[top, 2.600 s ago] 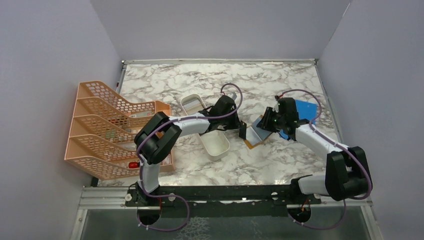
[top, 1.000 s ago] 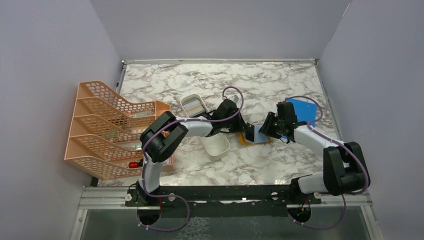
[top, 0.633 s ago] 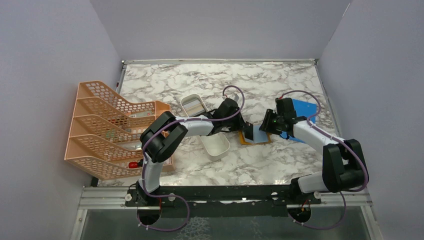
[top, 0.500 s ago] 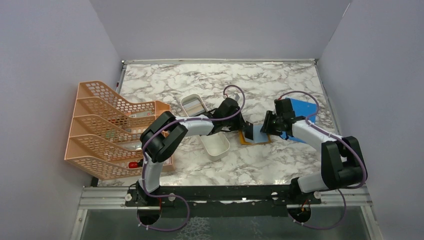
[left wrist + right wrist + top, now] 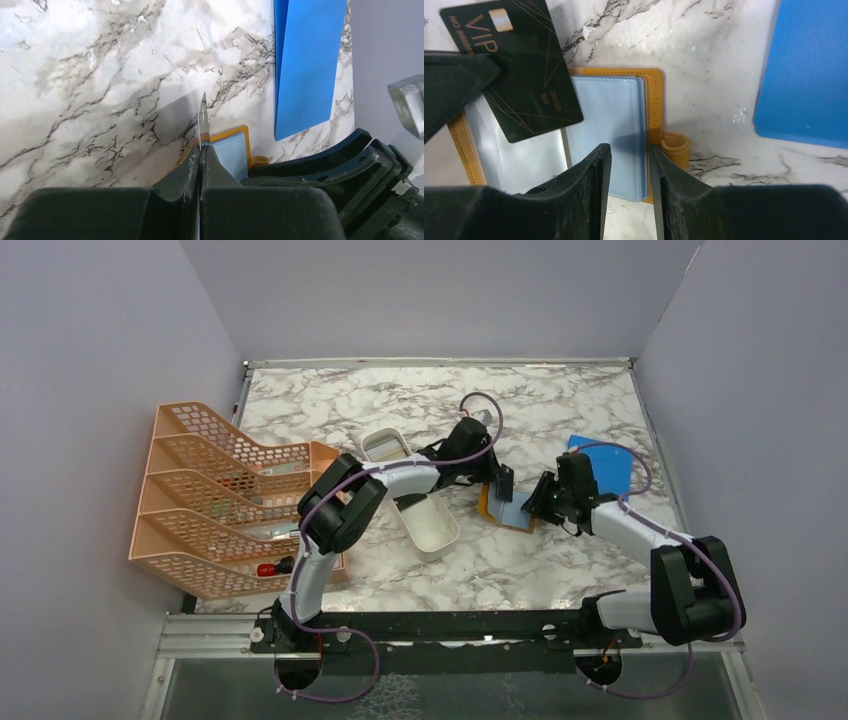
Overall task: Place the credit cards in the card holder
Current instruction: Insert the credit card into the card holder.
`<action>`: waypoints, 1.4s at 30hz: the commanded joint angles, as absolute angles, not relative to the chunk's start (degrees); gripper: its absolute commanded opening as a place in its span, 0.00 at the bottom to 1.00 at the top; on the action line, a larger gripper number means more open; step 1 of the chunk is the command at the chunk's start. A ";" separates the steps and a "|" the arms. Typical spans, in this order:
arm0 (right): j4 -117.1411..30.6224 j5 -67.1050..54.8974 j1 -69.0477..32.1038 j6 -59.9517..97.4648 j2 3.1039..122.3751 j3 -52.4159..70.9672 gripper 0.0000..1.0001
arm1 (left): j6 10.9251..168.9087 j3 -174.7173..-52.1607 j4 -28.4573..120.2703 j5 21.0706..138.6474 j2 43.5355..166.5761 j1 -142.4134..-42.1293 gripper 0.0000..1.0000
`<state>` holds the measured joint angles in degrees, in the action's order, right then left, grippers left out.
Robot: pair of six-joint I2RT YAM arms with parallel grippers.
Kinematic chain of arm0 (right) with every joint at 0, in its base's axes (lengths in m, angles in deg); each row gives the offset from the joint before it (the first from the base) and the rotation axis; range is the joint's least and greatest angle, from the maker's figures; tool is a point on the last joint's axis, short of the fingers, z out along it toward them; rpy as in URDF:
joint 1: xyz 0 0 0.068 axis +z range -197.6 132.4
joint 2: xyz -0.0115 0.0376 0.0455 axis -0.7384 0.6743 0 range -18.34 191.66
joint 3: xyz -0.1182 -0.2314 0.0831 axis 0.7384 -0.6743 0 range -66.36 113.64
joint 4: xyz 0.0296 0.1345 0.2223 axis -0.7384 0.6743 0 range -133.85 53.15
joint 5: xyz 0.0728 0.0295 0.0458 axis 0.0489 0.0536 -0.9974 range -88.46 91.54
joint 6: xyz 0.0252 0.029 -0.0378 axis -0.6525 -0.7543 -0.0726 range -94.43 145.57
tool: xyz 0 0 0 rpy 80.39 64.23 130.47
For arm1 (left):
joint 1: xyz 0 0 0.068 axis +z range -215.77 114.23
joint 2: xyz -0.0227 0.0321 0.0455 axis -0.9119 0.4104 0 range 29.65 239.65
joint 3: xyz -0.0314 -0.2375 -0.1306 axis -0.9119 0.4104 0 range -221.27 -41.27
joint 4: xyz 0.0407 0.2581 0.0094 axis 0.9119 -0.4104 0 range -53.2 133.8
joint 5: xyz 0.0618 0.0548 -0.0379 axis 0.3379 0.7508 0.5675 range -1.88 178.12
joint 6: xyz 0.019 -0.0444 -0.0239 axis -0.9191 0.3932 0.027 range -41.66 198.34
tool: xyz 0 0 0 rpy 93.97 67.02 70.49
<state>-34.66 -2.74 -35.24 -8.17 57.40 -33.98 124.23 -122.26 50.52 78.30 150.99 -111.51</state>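
Marble counter (image 5: 420, 400), peach file rack (image 5: 200, 490) L, white tray (image 5: 428, 528) mid, open card holder (image 5: 505, 510) ctr-R, blue sheet (image 5: 605, 465) R

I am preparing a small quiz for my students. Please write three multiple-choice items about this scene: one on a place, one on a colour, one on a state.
1. Where does the blue sheet lie, relative to the card holder?
A) on top of it
B) on the table, to its right
C) to its left

2. What colour is the card in the left arm's fingers?
A) black
B) red
C) green

3. In what state is the card holder?
A) folded shut
B) open, clear pockets showing
C) closed, standing on its edge

Answers:
1 B: the top view shows the sheet flat on the marble, right of the holder.
2 A: the right wrist view shows a black card marked "VIP".
3 B: the clear pockets face up inside the orange border.
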 commanded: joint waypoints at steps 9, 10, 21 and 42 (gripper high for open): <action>-37.67 -5.22 -35.12 -14.85 57.33 -38.59 0.38 | 113.78 -124.40 37.23 75.93 148.58 -110.29 0.00; -37.74 -5.20 -35.12 -14.63 57.83 -38.51 0.38 | 113.34 -123.88 37.18 75.39 148.43 -110.17 0.00; -38.82 -3.58 -35.12 -14.11 58.48 -39.34 0.35 | 110.22 -121.96 37.10 69.26 147.73 -107.55 0.00; -39.05 -3.51 -35.12 -13.80 58.70 -39.08 0.30 | 119.06 -117.10 37.44 69.82 145.40 -107.93 0.00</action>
